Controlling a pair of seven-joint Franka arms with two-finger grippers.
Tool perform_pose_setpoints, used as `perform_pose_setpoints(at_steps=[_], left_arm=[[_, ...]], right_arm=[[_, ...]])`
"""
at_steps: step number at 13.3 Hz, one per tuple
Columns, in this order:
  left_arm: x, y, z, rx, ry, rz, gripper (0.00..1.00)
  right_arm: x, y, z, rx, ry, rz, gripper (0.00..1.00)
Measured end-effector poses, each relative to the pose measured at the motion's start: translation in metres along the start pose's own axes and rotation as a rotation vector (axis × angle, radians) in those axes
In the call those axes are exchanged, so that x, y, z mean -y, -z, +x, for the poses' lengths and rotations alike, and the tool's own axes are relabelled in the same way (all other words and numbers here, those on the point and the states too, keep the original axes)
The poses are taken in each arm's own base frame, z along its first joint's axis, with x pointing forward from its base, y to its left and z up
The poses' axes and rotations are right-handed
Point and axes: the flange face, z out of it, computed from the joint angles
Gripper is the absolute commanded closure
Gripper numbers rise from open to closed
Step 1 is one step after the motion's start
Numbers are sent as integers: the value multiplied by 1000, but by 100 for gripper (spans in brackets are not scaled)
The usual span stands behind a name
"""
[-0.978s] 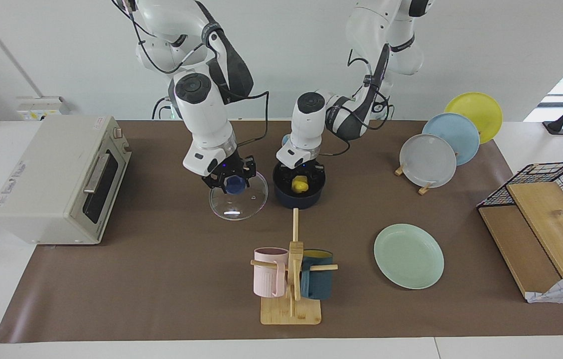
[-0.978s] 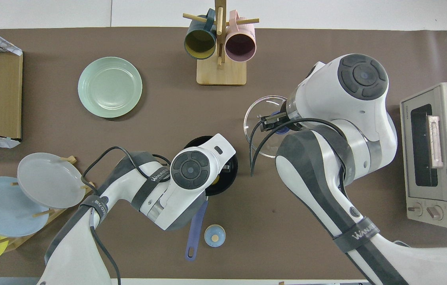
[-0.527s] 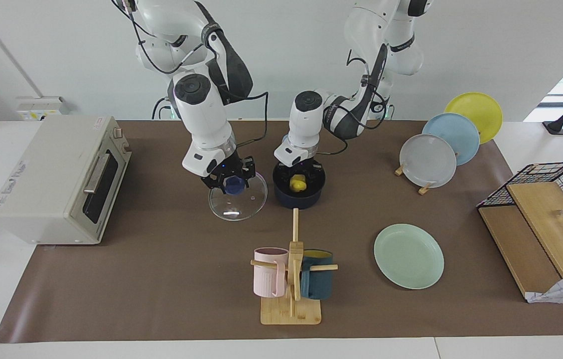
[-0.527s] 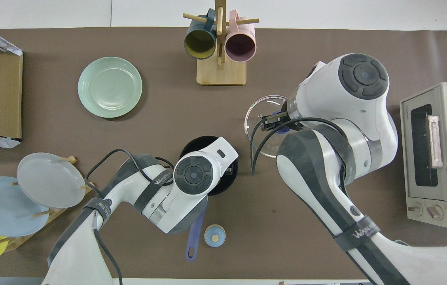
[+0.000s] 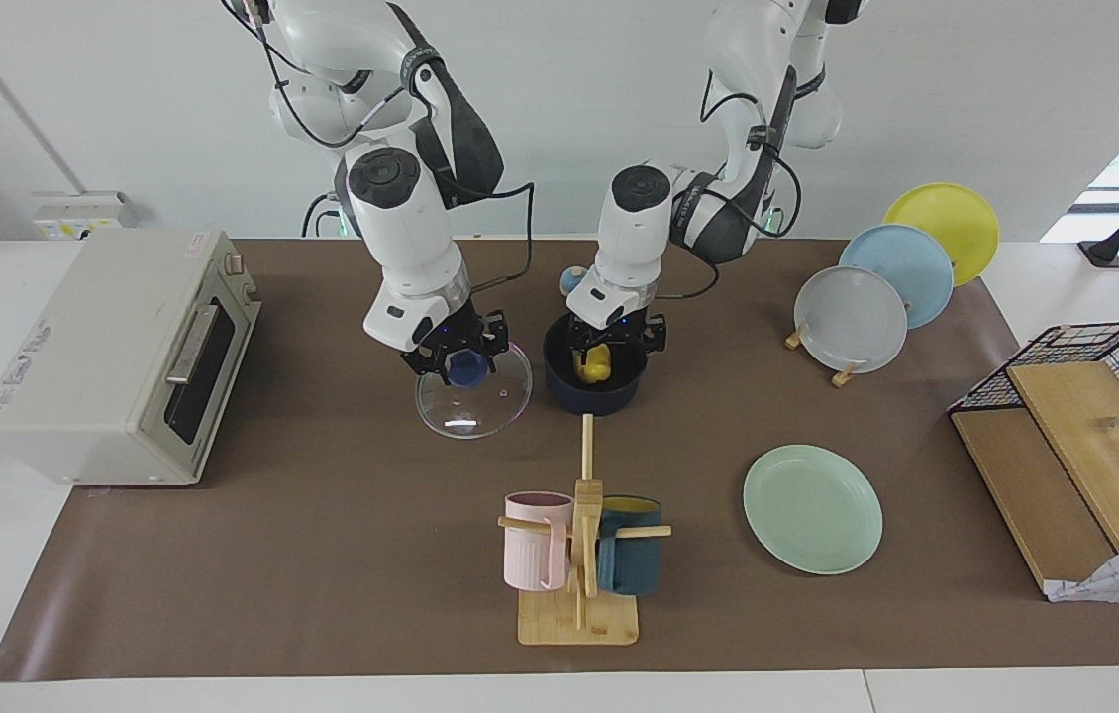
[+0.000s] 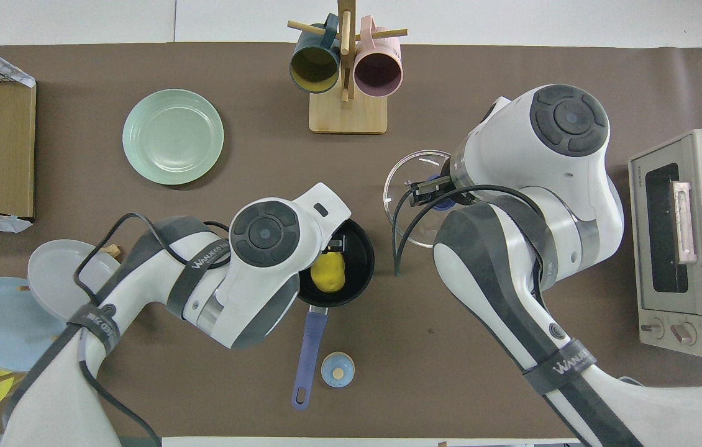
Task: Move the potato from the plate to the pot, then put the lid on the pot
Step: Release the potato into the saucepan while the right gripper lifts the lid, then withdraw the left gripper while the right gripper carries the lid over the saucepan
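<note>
The yellow potato (image 5: 597, 367) (image 6: 328, 272) lies inside the navy pot (image 5: 595, 394) (image 6: 361, 242), whose long handle (image 6: 308, 347) points toward the robots. My left gripper (image 5: 616, 342) is open and empty just above the pot's rim, on the side toward the left arm's end. The glass lid (image 5: 480, 401) (image 6: 407, 180) is held up off the table beside the pot, toward the right arm's end. My right gripper (image 5: 454, 362) (image 6: 435, 194) is on the lid's blue knob, shut on it. The mint-green plate (image 5: 812, 508) (image 6: 173, 136) is empty, farther from the robots.
A blue-and-tan bell (image 5: 572, 278) (image 6: 337, 369) stands near the pot's handle. A mug rack (image 5: 579, 555) stands farther out. A toaster oven (image 5: 114, 356) is at the right arm's end. A plate rack (image 5: 876, 297) and a wire basket (image 5: 1094, 356) are at the left arm's end.
My left gripper has drawn back from over the pot toward the left arm's end, uncovering the potato, which stays in the pot. The right gripper and lid have not moved.
</note>
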Motion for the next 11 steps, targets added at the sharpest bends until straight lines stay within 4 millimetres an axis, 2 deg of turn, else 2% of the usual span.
perform_pose_setpoints(at_steps=[3, 4, 6, 9, 11], left_arm=[[80, 95, 36, 44, 37, -48, 0], [105, 124, 42, 43, 48, -61, 0], [156, 173, 45, 28, 69, -79, 0], [229, 220, 44, 19, 93, -78, 0], [279, 238, 43, 25, 73, -56, 0]], right_arm=[[14, -1, -2, -2, -9, 1, 71], [26, -2, -4, -8, -18, -5, 71], [64, -5, -11, -26, -37, -30, 71], [129, -8, -30, -60, -81, -31, 71], [172, -16, -47, -84, -92, -60, 71]])
